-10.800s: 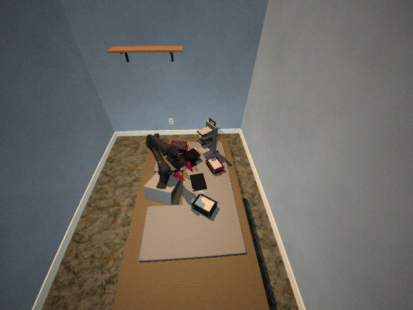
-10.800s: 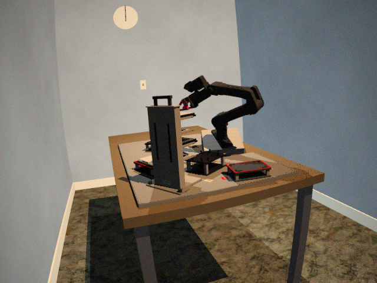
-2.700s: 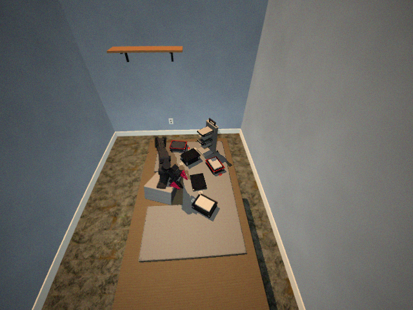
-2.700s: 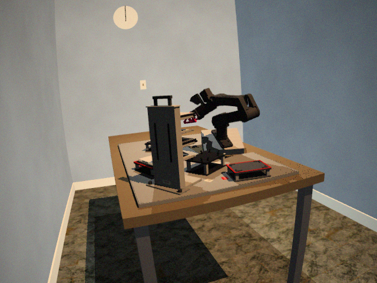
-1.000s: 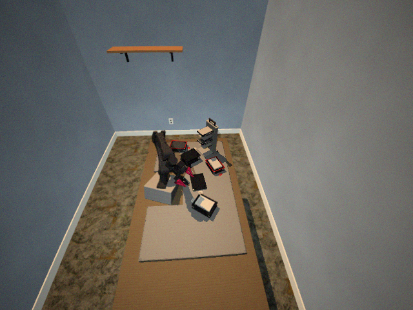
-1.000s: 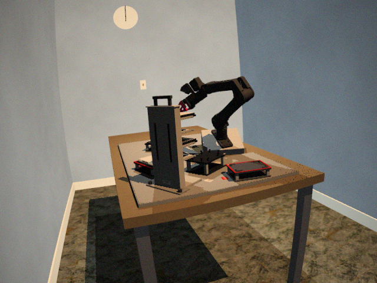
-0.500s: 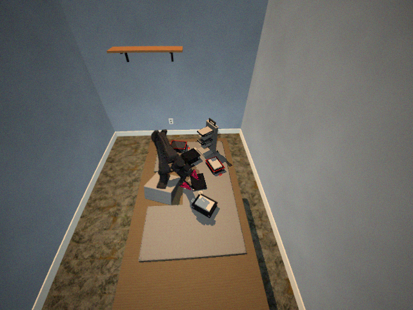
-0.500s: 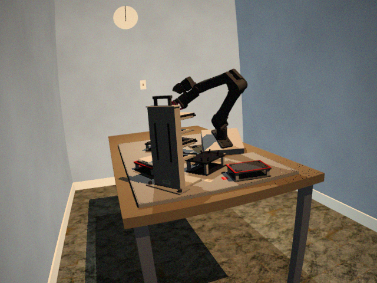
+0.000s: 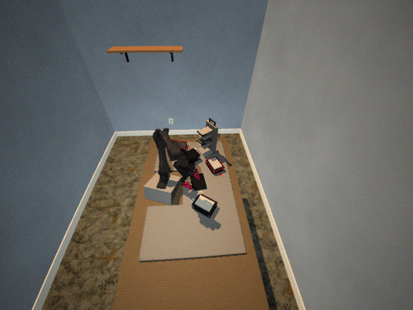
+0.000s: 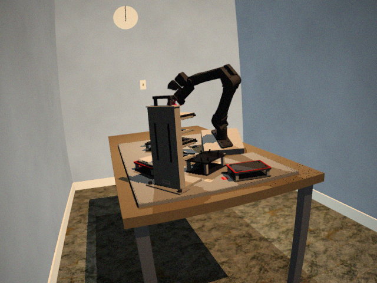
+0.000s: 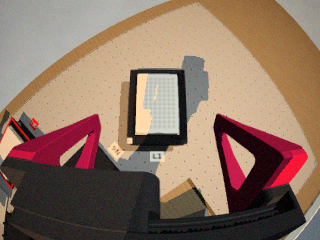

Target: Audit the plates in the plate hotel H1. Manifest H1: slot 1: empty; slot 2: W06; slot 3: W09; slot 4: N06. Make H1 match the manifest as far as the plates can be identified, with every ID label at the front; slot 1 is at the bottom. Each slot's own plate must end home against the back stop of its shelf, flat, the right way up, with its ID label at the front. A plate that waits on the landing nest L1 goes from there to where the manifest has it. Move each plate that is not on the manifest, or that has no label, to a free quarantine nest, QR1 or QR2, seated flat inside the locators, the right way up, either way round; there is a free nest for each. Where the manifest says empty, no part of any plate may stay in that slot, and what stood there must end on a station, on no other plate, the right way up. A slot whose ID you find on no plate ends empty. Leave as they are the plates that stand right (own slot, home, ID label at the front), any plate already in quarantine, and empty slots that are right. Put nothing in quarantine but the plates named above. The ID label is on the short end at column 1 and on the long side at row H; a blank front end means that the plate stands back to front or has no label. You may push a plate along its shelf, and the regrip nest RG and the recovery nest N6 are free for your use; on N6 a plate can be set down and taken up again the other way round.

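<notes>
pincer (image 11: 156, 143) hanging wide, holding nothing, over plate (image 11: 156, 103) on black nest (image 11: 132, 103); probably landing pickup; descending needed next.

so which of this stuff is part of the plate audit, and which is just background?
Job:
- plate hotel with plates on its shelves
- plate on the black nest
- plate on a red-edged nest
- bare red-edged nest
- gripper, open, holding nothing

Background:
- wall shelf
- wall clock
- wall outlet
</notes>
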Available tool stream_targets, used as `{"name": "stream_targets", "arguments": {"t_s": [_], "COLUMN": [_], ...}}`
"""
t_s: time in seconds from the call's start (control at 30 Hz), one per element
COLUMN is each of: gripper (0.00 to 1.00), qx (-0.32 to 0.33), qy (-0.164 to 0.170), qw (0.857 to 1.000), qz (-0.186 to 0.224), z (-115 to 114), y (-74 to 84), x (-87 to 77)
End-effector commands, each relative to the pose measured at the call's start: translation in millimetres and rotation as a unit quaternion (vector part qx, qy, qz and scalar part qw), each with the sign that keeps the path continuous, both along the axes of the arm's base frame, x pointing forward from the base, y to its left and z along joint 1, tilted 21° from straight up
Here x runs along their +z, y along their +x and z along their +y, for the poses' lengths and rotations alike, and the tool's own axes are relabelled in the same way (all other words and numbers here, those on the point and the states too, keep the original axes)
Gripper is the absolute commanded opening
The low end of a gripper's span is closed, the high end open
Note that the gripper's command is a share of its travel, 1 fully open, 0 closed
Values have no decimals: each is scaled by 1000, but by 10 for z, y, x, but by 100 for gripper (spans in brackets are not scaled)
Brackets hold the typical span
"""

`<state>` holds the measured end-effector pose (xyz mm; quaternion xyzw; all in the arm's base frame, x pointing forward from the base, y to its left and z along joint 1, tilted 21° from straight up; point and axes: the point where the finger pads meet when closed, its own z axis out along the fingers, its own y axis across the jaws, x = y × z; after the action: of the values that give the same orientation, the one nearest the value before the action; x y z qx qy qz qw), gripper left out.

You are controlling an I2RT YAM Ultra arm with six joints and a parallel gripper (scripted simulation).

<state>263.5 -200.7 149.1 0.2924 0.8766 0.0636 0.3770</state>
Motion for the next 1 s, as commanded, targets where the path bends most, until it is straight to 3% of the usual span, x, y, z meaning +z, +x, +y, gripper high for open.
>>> {"name": "stream_targets", "arguments": {"t_s": [0.0, 0.63, 0.97], "gripper": [100, 100, 100], "qx": [16, 55, 88], "qy": [18, 80, 117], "qw": [999, 985, 966], "qz": [36, 144, 211], "z": [54, 28, 58], "y": [-38, -63, -45], "x": [-18, -26, -30]}}
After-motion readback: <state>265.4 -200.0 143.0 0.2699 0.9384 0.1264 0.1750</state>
